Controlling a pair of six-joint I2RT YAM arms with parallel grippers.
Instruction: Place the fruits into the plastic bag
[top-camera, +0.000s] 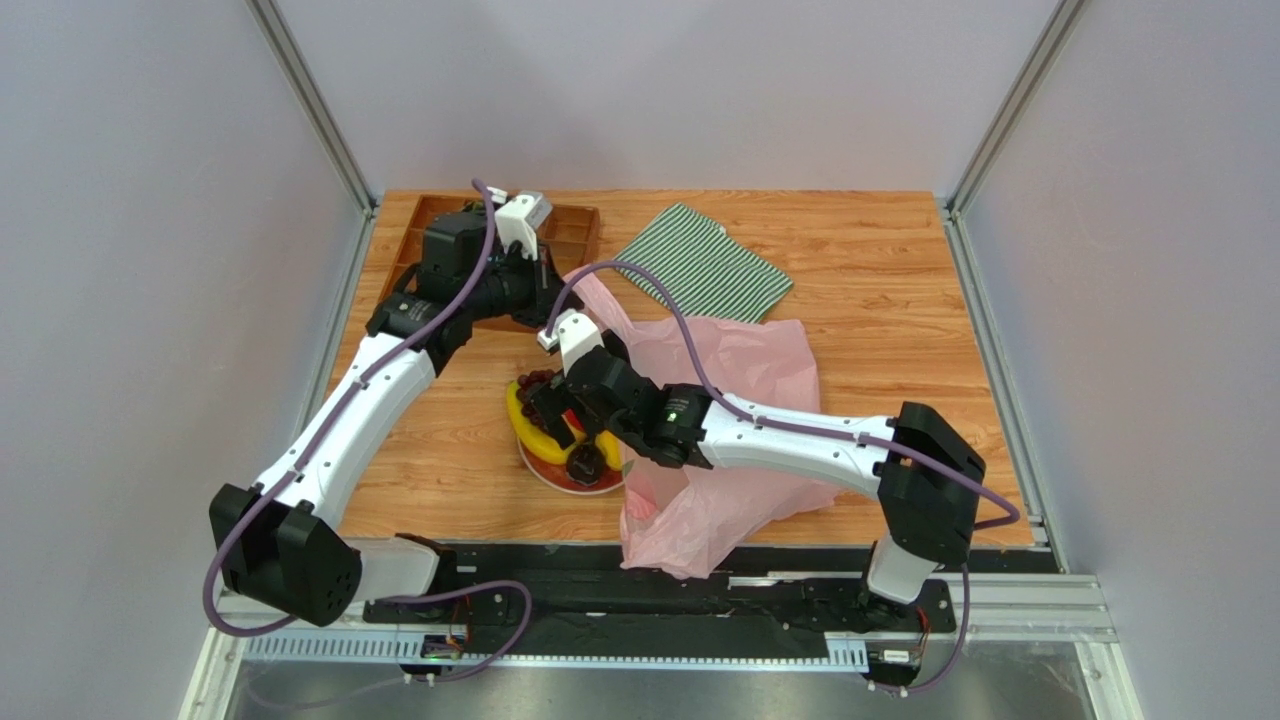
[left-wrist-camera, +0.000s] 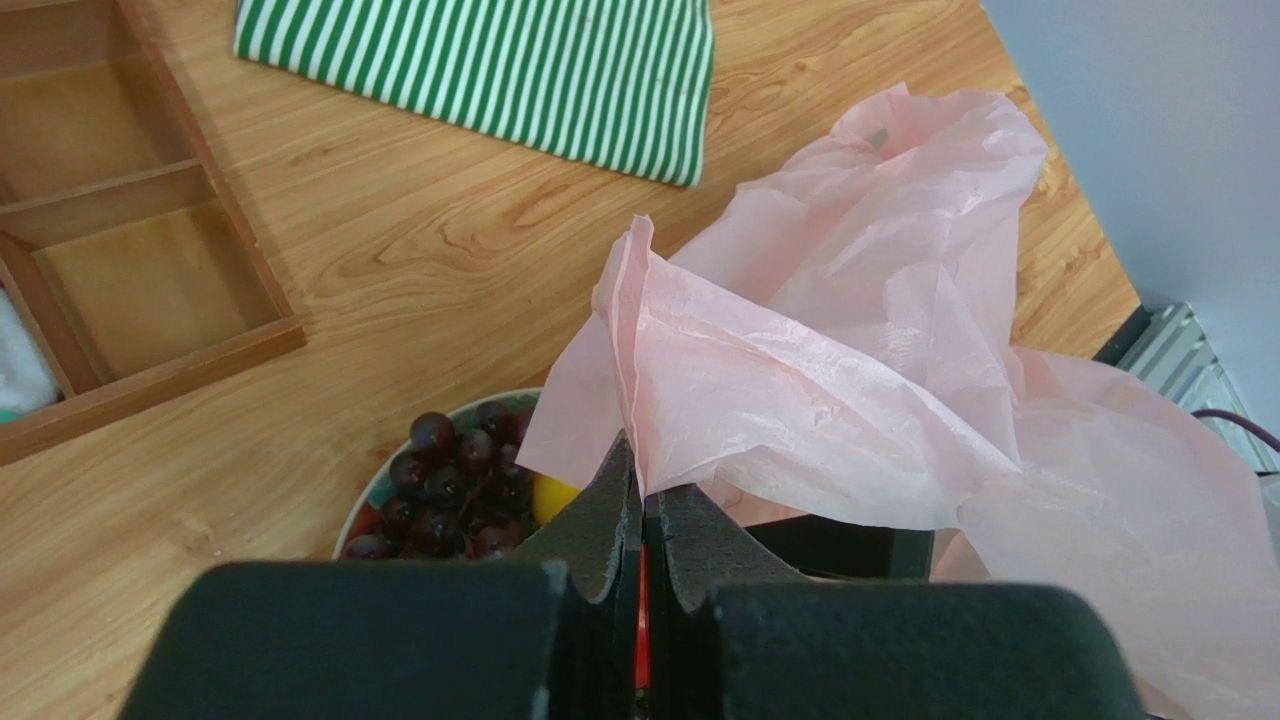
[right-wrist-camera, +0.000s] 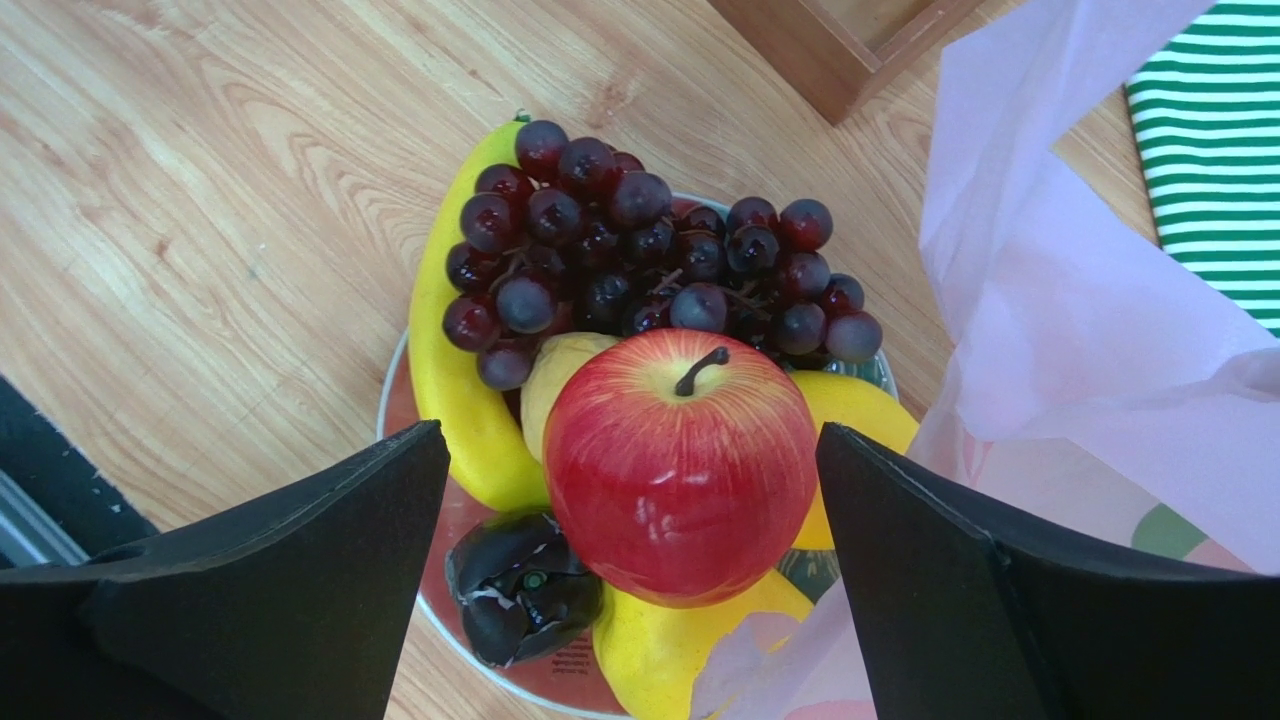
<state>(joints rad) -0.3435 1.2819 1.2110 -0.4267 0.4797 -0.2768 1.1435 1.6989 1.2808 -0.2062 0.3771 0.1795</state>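
Right now my left gripper (left-wrist-camera: 643, 483) is pinched on the bag (left-wrist-camera: 842, 375) and my right gripper (right-wrist-camera: 631, 438) hangs spread over the fruit.

On the left wrist view the jaws are pressed together on a fold of the pink bag's edge, lifting it off the counter (top-camera: 902, 285); the rest of the bag lies crumpled to the right of the plate (right-wrist-camera: 534, 675), touching its rim; on the right wrist view the fingers (right-wrist-camera: 301, 585) stand wide on either side of the apple (right-wrist-camera: 676, 465), clear of it; the apple sits on top of the pile, with the grapes (right-wrist-camera: 631, 255) behind it, the banana (right-wrist-camera: 451, 375) along the left rim, a dark fruit (right-wrist-camera: 519, 585) in front and yellow fruit (right-wrist-camera: 661, 660) beneath; all the fruit I can see is on the plate; a striped cloth (left-wrist-camera: 496, 68) and a wooden tray (left-wrist-camera: 120, 225) lie at the far side.
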